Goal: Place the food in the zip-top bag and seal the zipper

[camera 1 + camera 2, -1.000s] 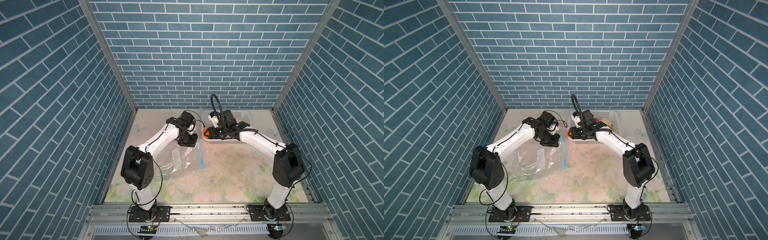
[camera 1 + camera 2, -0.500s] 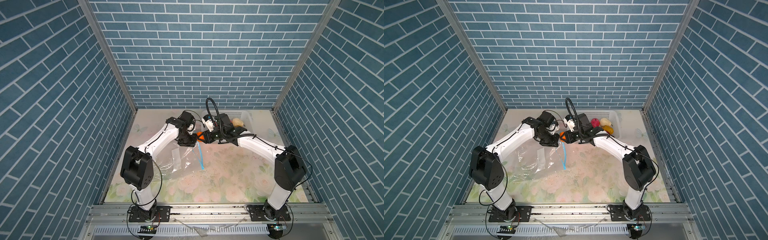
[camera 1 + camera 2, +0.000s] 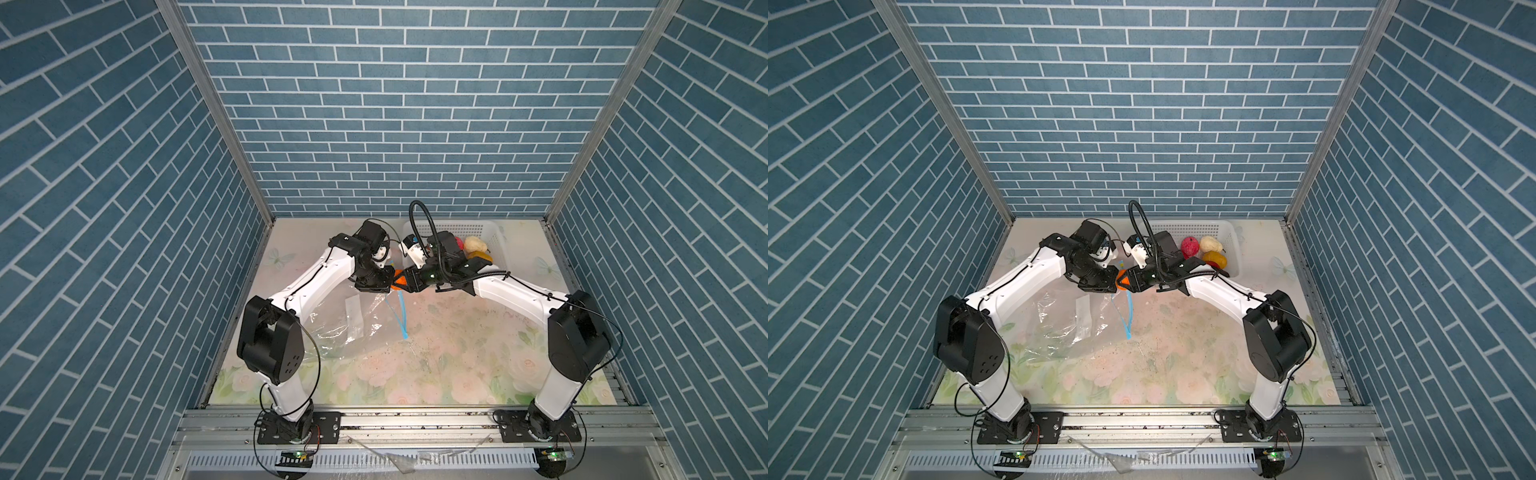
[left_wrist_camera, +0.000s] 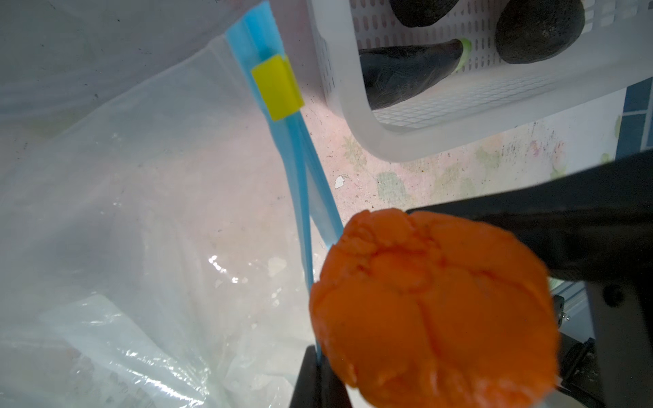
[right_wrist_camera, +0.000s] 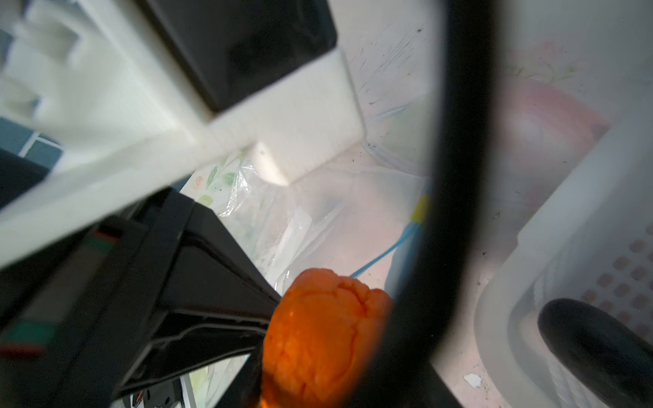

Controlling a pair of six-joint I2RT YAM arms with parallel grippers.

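Note:
The clear zip-top bag [image 3: 353,320] [image 3: 1067,324] lies on the left of the table. Its light blue zipper [image 3: 402,316] [image 4: 300,183] runs along the mouth, with the yellow tab [image 4: 277,88] at the far end. My left gripper [image 3: 382,284] [image 4: 319,378] is shut on the mouth edge and holds it lifted. My right gripper [image 3: 402,283] [image 5: 318,353] is shut on the orange ball [image 3: 1121,283] [image 4: 434,311], right beside the left gripper at the bag's mouth. The ball hangs above the table, outside the bag.
The white perforated basket [image 3: 496,235] [image 3: 1232,235] stands at the back right. It holds a pink bumpy ball [image 3: 1188,247], a cream lump [image 3: 1208,243], a yellow-orange fruit [image 3: 1216,258], black lumps [image 4: 537,31] and a dark aubergine [image 4: 406,74].
My right gripper has carried the orange ball left from the basket to the bag's mouth, next to the left gripper. The left arm has stayed in place on the bag.

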